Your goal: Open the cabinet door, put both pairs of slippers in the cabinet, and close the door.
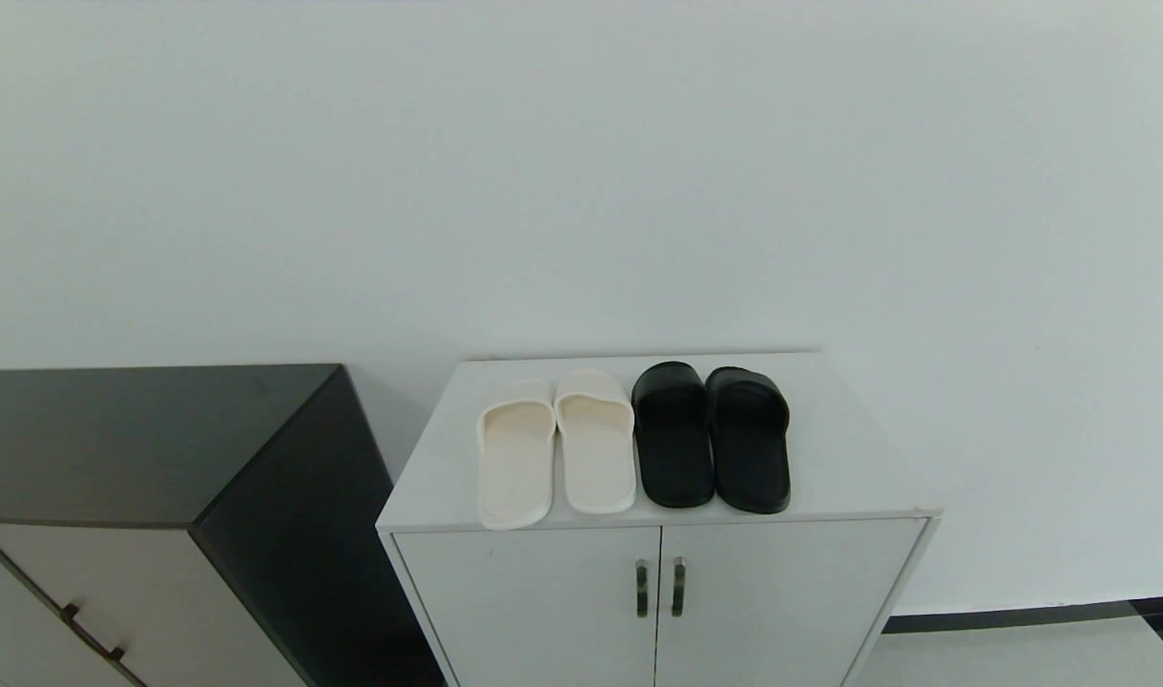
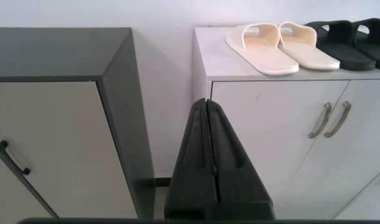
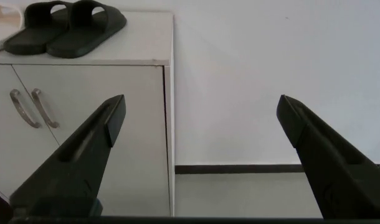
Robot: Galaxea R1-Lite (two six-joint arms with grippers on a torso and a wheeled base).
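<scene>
A white cabinet point(image 1: 543, 611) with two shut doors and paired metal handles point(image 1: 659, 587) stands against the wall. On its top lie a cream pair of slippers point(image 1: 554, 447) and a black pair of slippers point(image 1: 713, 435), side by side. My left gripper point(image 2: 207, 102) is shut and empty, held lower than the cabinet top, off its left front corner; the cream slippers point(image 2: 280, 46) and handles point(image 2: 330, 119) lie beyond it. My right gripper point(image 3: 199, 112) is open and empty, off the cabinet's right side, with the black slippers point(image 3: 65, 25) and handles point(image 3: 29, 107) to one side.
A dark-topped cabinet point(image 1: 152, 439) with a pale front and a black handle point(image 1: 90, 632) stands close to the white cabinet's left. A plain white wall is behind. Bare floor with a black skirting strip point(image 1: 1020, 615) lies to the right.
</scene>
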